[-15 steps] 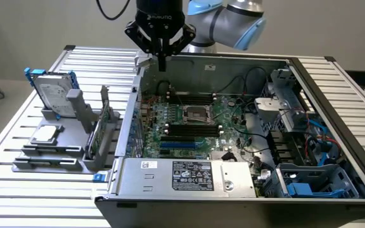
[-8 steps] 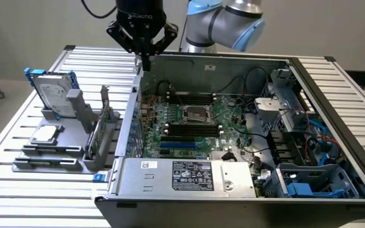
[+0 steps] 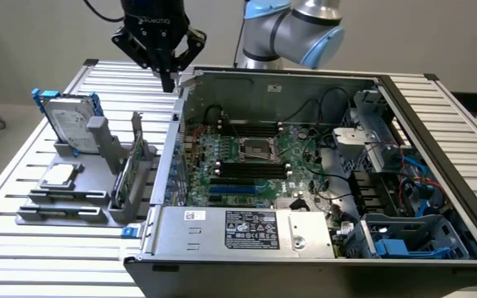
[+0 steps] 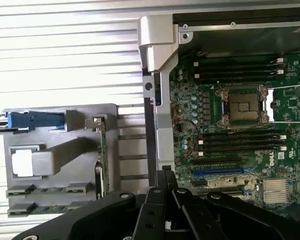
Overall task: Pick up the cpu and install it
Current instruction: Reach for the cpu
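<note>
Noting black angular tool (image 3: 167,79) pinched narrow, fingers together, gripping nothing, hanging over ribbed metal bench (image 3: 23,248) just beside a corner of the open grey steel case (image 3: 272,87). Reading "ROBOTIQ" in white on the tool body. Finding the cpu (image 3: 60,176), one flat square with dull silver top, lying in a grey plastic fixture (image 3: 64,208) at the exterior view's left, well apart from the tool. Counting one hard drive (image 3: 69,121), silver with blue brackets, standing upright in that fixture. Spotting one square metal-framed socket (image 3: 255,148) on green motherboard (image 3: 305,158). Reading "DELL" near one blue slot (image 4: 222,172). Seeing one printed label (image 3: 251,228) on the power supply, text too small.
</note>
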